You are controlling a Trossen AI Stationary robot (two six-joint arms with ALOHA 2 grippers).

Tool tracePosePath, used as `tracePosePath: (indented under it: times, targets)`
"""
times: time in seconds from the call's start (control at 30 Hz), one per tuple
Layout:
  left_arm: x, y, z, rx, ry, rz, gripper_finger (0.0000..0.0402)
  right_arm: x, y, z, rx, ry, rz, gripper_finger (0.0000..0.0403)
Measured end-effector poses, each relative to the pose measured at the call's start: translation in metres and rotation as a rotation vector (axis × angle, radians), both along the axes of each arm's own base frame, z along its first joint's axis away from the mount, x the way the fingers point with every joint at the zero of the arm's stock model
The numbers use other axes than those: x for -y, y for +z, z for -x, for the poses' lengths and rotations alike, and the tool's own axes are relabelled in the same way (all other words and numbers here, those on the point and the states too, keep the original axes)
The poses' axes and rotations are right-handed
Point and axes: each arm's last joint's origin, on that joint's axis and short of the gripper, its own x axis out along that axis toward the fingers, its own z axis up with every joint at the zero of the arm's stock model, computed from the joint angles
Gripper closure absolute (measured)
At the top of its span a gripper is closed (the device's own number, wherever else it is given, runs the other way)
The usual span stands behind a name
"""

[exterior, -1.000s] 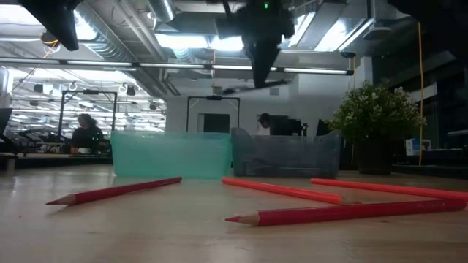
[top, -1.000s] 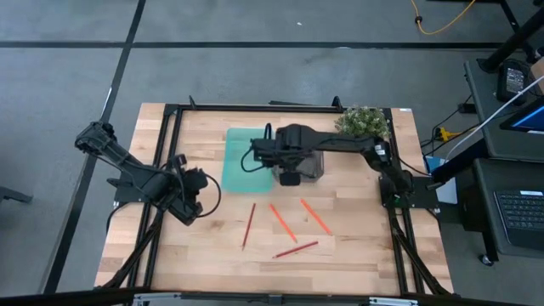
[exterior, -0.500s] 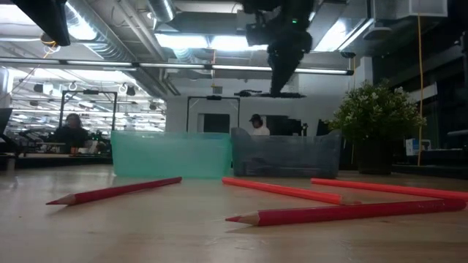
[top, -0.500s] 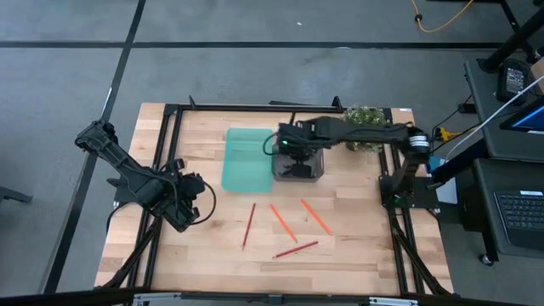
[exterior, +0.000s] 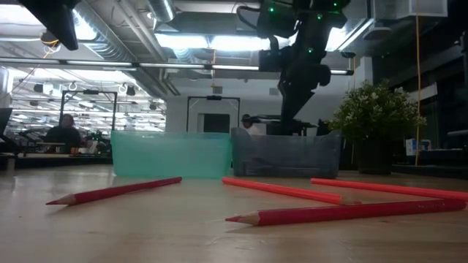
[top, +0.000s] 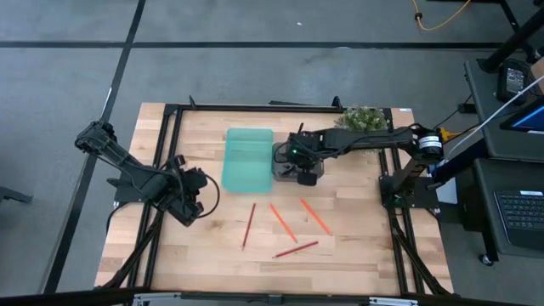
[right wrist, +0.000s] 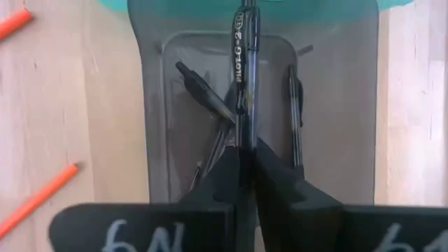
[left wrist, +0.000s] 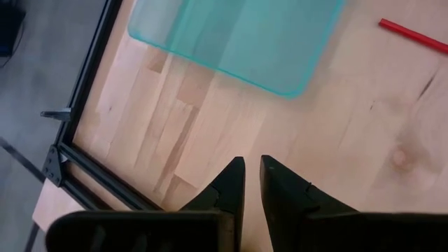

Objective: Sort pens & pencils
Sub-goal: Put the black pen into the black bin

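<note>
Table (top: 357,255): black frame rail along its edges, open wood at the front. Plant (top: 364,120) at the back right corner. Teal tray (top: 247,159) touches grey tray (top: 293,166). Right gripper (top: 304,165) above the grey tray, pinching a black pen (right wrist: 243,63); more black pens (right wrist: 294,105) lie inside. Left gripper (top: 189,202) waits at the left edge, fingers nearly together, empty. Four red pencils (top: 284,221) lie loose in front of the trays.

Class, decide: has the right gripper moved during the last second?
Yes. The right gripper, shut on a black pen, moved lower over the grey tray.
</note>
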Motion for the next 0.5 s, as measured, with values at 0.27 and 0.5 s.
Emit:
tracePosePath:
  times: [0.27, 0.5]
  targets:
    - [-0.002, 0.0, -0.001, 0.0, 0.01, 0.0, 0.036, 0.01, -0.015, 0.004, 0.019, -0.008, -0.016, 0.0376]
    - [-0.002, 0.0, -0.001, -0.001, 0.009, 0.0, 0.036, 0.016, -0.032, 0.01, 0.023, -0.017, -0.037, 0.0376]
